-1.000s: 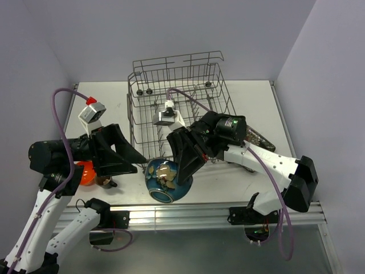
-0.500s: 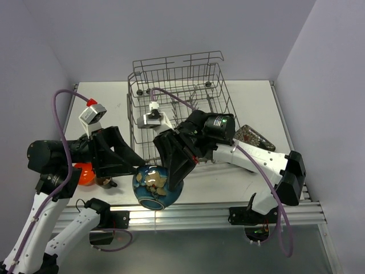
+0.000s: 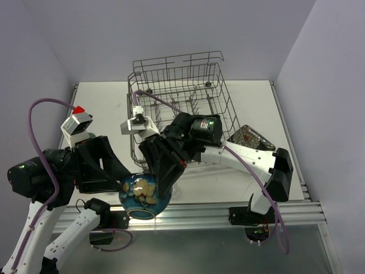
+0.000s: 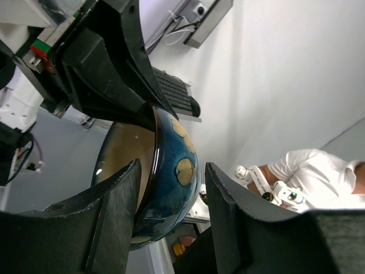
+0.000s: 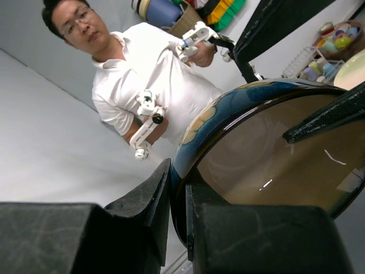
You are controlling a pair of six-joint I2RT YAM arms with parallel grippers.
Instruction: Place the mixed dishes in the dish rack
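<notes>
White tabletop (image 3: 102, 108) lay under pale lilac walls, with the dish rack (image 3: 188, 91) standing at its back centre, upright, its raised rail toward the far wall; the blue bowl (image 3: 144, 197) was held off the surface at the table's near edge, in front of the rack and between my two grippers, tipped on its side; my right gripper (image 3: 164, 181) was clamped on the bowl's rim, one finger against the tan inside and the other on the blue outside; my left gripper (image 4: 171, 168) had its fingers apart, straddling the bowl's wall, though I could not tell whether either finger touched it; the dark square plate (image 3: 249, 136) lay just right of the rack, partly behind my right arm; beyond the bowl, my right wrist camera showed a man in a white shirt (image 5: 151, 74).
</notes>
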